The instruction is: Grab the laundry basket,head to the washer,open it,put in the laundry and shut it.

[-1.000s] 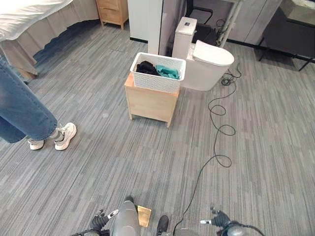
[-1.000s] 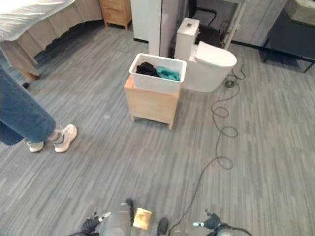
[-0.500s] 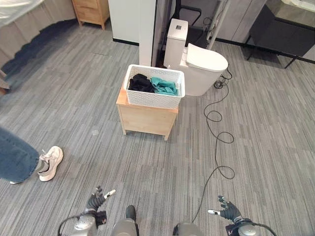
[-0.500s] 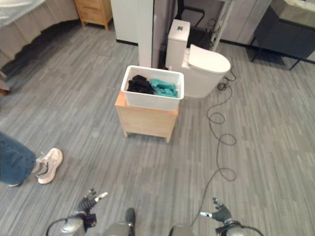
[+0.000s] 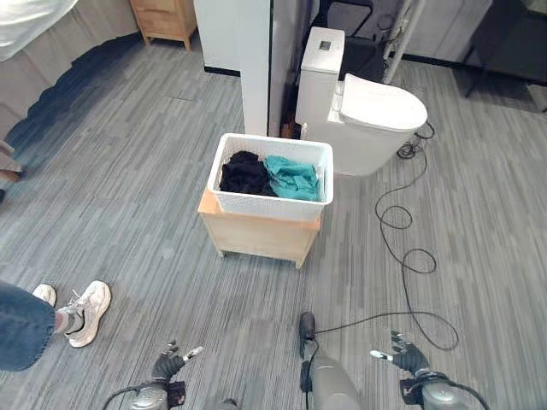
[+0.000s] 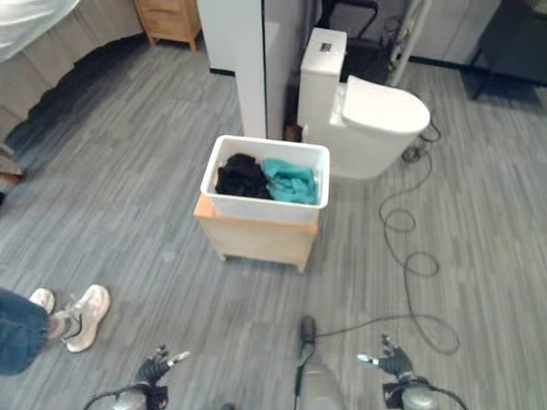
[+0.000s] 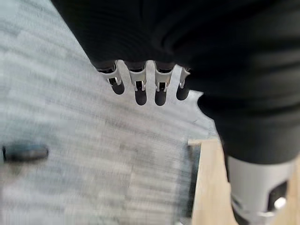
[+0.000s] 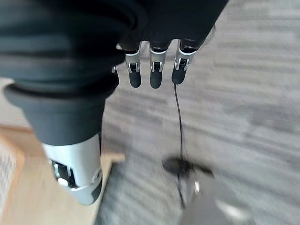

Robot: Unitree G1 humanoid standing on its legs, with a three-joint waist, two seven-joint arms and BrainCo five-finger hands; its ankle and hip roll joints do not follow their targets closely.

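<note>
A white perforated laundry basket stands on a low wooden stand in the middle of the floor, holding black clothes and teal clothes. My left hand hangs low at the bottom left, well short of the basket, fingers straight and empty. At the bottom right my right hand is also open and holds nothing. In the left wrist view the left hand's fingers point over grey floor beside a wooden edge; in the right wrist view the right hand's fingers hang over the floor.
A white toilet stands just behind the basket, beside a white column. A black cable loops on the floor to the right. A person's jeans leg and white sneakers are at the lower left. A bed and wooden drawers lie far left.
The camera has moved closer to the basket, which now sits lower and larger in view. The person's shoes show further toward the lower left. Both hands stay low and open.
</note>
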